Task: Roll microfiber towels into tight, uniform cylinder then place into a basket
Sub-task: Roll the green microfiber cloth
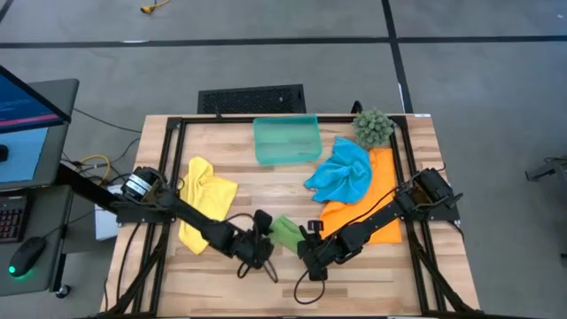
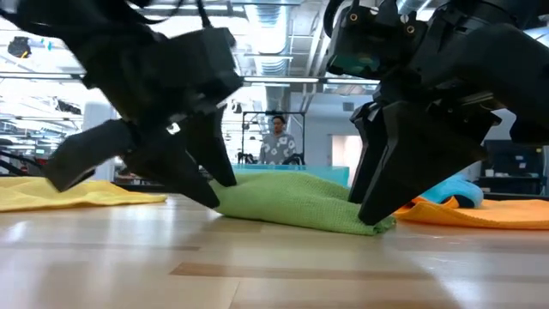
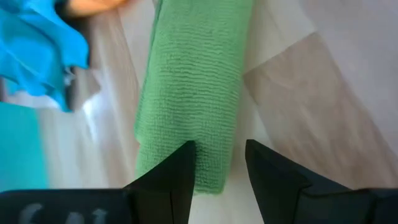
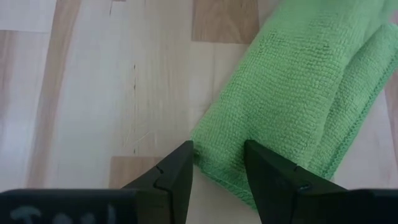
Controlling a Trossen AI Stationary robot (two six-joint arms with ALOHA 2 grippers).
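A bright green towel (image 1: pixel 285 230), folded into a narrow band, lies flat on the table near its front edge, between my two grippers. My left gripper (image 1: pixel 263 241) stands open at one end of the band (image 3: pixel 186 93). My right gripper (image 1: pixel 310 251) stands open at the other end (image 4: pixel 292 81). The yellow towel (image 1: pixel 205 202) lies crumpled at the left. The blue towel (image 1: pixel 341 173) is bunched on top of the orange towel (image 1: pixel 376 213) at the right. The teal basket (image 1: pixel 286 140) stands at the far middle. My left gripper comes slanting down at the band's end (image 3: pixel 211 177), its fingers lying along the band. That end lies between the open fingertips, against one finger (image 3: pixel 183 165) and a little apart from the other. The towel stays flat on the table. My right gripper slants down onto the band's other end. The towel's corner (image 4: pixel 217 158) lies between and under the open fingertips. In the low view the fingertips (image 2: pixel 377 206) stand on the towel's edge (image 2: pixel 364 227), which rests on the wood.
A spiky green plant ball (image 1: pixel 373 127) sits at the far right corner beside the orange towel. Bare wood (image 1: pixel 248 182) shows between the yellow towel and the blue one. A person (image 2: pixel 276 142) stands far off in the room behind the table.
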